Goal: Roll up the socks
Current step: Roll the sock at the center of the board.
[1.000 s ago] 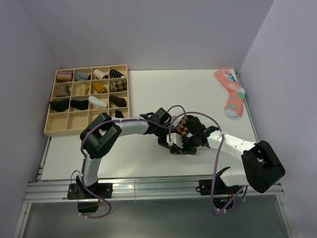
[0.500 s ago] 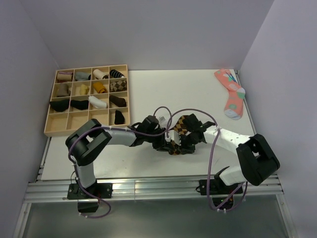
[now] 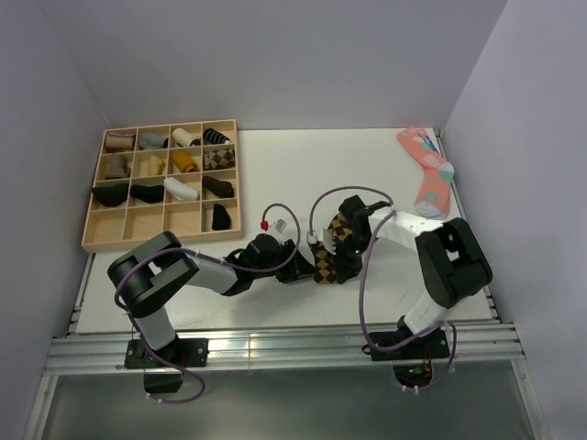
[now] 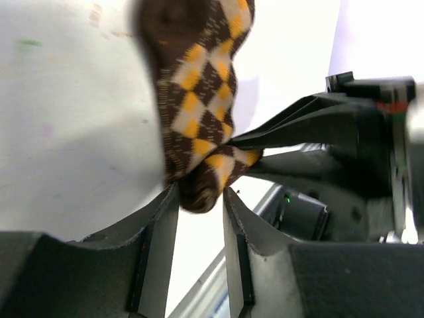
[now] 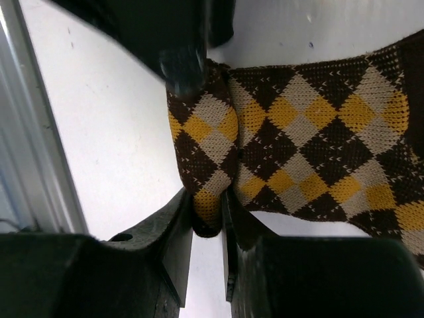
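The dark brown sock (image 3: 331, 246) with orange-tan argyle diamonds lies partly bunched on the white table (image 3: 303, 165), near its middle. My right gripper (image 3: 343, 262) is shut on a fold at the sock's edge (image 5: 209, 199); in the right wrist view the knit is squeezed between both fingers (image 5: 177, 232). My left gripper (image 3: 304, 266) reaches in from the left. Its jaws stand open, and the sock's dark rounded end (image 4: 199, 195) sits between the fingertips (image 4: 165, 218). The rest of the sock (image 4: 199, 99) runs away from that gripper. The two grippers are almost touching.
A wooden compartment tray (image 3: 92, 240) with several rolled socks stands at the back left. A pink sock with teal patches (image 3: 429, 174) lies flat at the back right corner. A metal rail (image 3: 275, 348) runs along the table's near edge, between the arm bases.
My left gripper has opened from a shut grip and risen slightly, and its arm has stretched out. The right arm's elbow has swung in towards the back; its grip holds.
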Controlling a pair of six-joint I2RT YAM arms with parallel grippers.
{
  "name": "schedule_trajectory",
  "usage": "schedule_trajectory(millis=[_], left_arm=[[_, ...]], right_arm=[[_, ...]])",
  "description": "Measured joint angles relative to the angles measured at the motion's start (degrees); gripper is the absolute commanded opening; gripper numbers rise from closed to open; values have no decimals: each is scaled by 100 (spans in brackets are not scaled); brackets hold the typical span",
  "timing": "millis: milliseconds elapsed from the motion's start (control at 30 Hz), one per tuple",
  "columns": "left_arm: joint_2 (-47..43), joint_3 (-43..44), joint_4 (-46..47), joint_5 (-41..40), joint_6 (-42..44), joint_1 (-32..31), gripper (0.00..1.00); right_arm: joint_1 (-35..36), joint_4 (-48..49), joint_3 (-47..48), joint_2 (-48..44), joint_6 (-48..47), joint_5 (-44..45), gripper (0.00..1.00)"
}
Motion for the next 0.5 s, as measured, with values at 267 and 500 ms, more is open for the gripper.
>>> schedule_trajectory(millis=[267,500], left_arm=[[-87,-369,835,-879,619,-247,41],[-317,-411,1456,-1563,2175,-748,43]], right_arm=[[-625,-1244,957,1165,-398,-470,6],[-765,-1993,1445,1880,-527,-719,6]])
